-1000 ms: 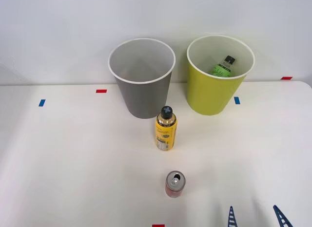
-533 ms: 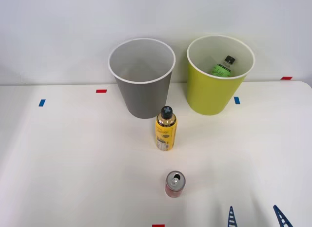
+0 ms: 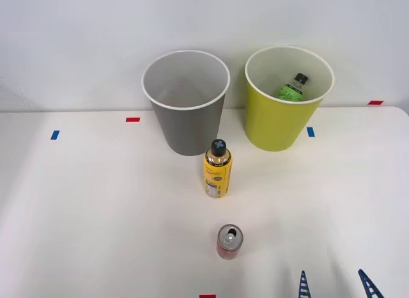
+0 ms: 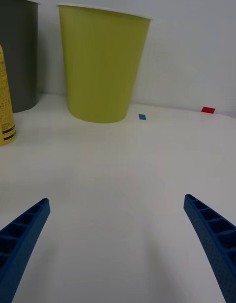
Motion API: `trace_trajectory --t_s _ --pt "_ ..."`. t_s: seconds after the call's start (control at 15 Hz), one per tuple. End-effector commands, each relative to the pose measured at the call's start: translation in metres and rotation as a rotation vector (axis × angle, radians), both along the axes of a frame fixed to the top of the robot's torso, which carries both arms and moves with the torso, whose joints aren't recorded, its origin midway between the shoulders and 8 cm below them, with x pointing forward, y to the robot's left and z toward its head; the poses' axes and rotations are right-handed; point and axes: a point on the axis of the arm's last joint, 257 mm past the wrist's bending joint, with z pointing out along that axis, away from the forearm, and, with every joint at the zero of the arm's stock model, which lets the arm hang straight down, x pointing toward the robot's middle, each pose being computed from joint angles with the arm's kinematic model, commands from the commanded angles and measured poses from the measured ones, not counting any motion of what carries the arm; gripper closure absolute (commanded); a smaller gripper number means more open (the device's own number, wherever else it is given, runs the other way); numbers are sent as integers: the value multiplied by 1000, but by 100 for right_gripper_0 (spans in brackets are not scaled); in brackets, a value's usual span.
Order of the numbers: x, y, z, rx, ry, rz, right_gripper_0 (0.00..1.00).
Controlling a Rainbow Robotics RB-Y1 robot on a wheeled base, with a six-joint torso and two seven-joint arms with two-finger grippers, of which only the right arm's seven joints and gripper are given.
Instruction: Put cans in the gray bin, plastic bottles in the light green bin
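The white surface (image 3: 96, 202) lies wide and bare across its left half, marked there by a blue tape tab (image 3: 55, 135) and a red one (image 3: 132, 119). At the back stands the gray bin (image 3: 186, 112), upright; I cannot make out anything inside it. Just in front of it stands a yellow bottle (image 3: 218, 173) with a black cap, and nearer me, apart from it, the red can (image 3: 229, 241) stands upright with its silver top showing. To the right at the back, the light green bin (image 3: 281, 112) holds the green-labelled bottle (image 3: 293, 87), leaning, its lower part hidden. The right gripper (image 3: 335, 284) hangs at the near right edge, fingers spread wide and empty, mostly cut off.
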Motion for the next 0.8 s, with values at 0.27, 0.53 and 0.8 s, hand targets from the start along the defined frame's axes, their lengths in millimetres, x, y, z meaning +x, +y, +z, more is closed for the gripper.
trace_trajectory --t_s 0.27,0.53,0.8 --pt "-7 11 -7 7 -5 51 6" --pt "-8 39 0 3 -34 239 6" --pt "-13 64 6 70 -46 396 6"
